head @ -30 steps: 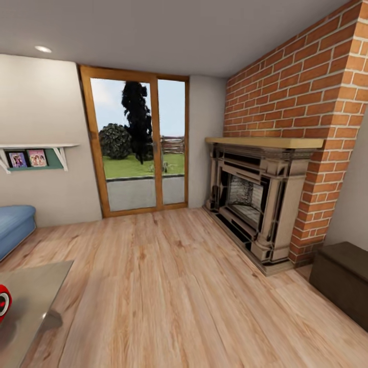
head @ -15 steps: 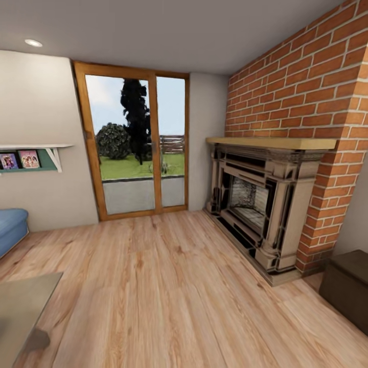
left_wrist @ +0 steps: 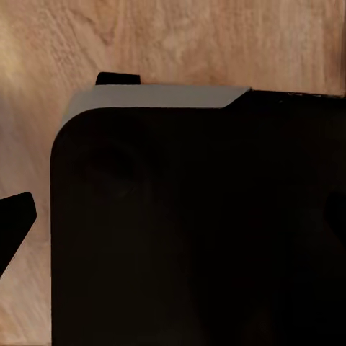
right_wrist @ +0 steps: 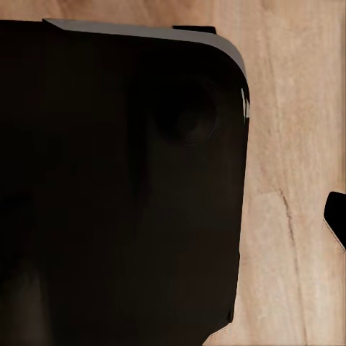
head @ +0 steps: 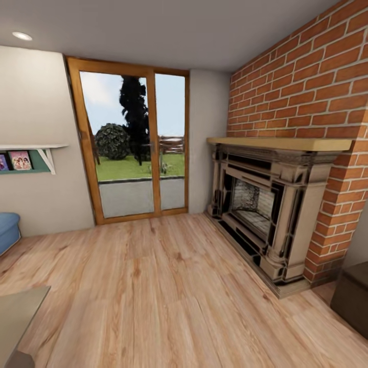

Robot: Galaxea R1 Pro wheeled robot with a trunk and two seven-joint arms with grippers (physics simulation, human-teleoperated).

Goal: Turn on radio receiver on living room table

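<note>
Light wood plank flooring (head: pixel 168 286) runs to a brick-walled fireplace (head: pixel 266 204) and glass patio door (head: pixel 133 148), the grey glossy table (head: pixel 15 312) corner at lower left; gripper states cannot be told.

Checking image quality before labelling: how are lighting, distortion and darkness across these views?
Head view: bright, even light, wide-angle bending of the door frame and brick wall. Both wrist views: a near-black, detail-free body over sunlit wood floor, soft and slightly blurred.
</note>
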